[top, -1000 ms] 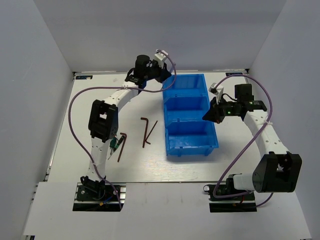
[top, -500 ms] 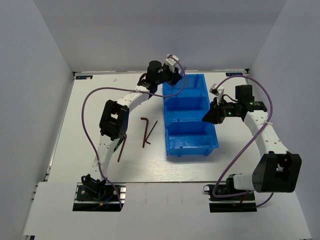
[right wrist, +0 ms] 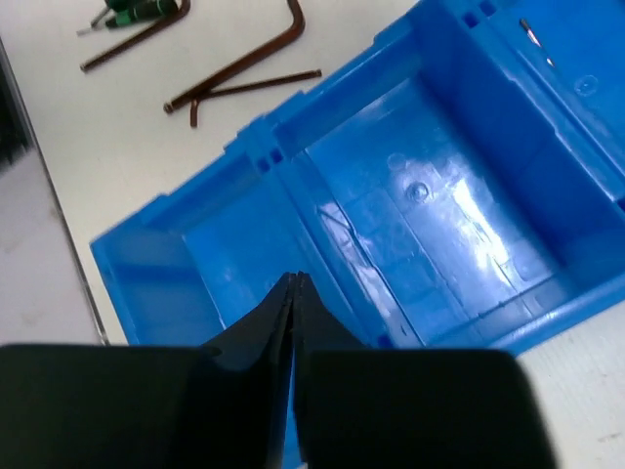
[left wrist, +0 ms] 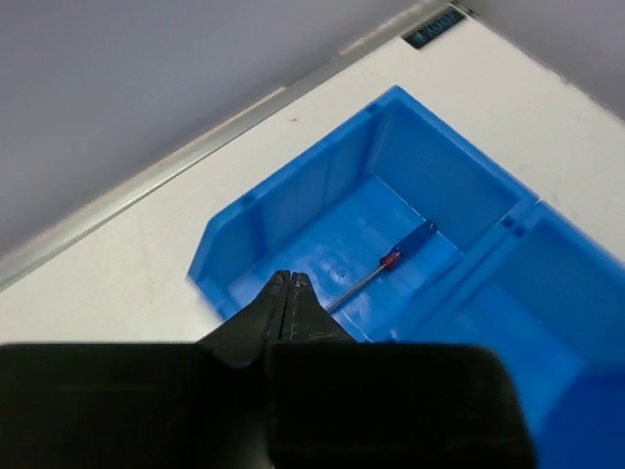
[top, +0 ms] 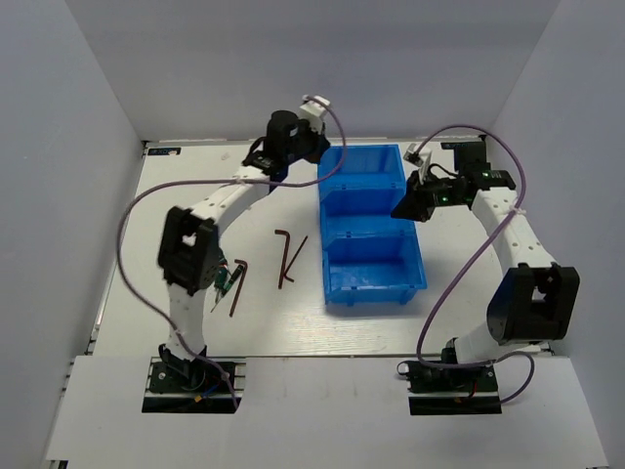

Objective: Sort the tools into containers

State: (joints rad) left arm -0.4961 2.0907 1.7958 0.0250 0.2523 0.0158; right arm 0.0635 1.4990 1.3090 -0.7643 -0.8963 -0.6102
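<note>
1. Left gripper [left wrist: 286, 293]: fingers are seen pressed together with nothing held. It is poised over the far compartment of the blue bin [top: 375, 288].
2. Right gripper [right wrist: 293, 293]: fingers are likewise closed and empty, above the bin.
3. One blue-handled screwdriver [left wrist: 391, 262] is seen in the far compartment, centre-right of the left wrist view.
4. Hex keys [top: 283, 259] and a green-handled screwdriver [right wrist: 146, 10] are lying on the table [top: 293, 322], left of the bin.
5. The keys are judged rigid, light and thin, and likely to slip when pinched. They are best taken mid-shank, the screwdriver at its handle.
6. A dark label [left wrist: 433, 26] is noted at upper right of the left wrist view. Its writing cannot be read.
</note>
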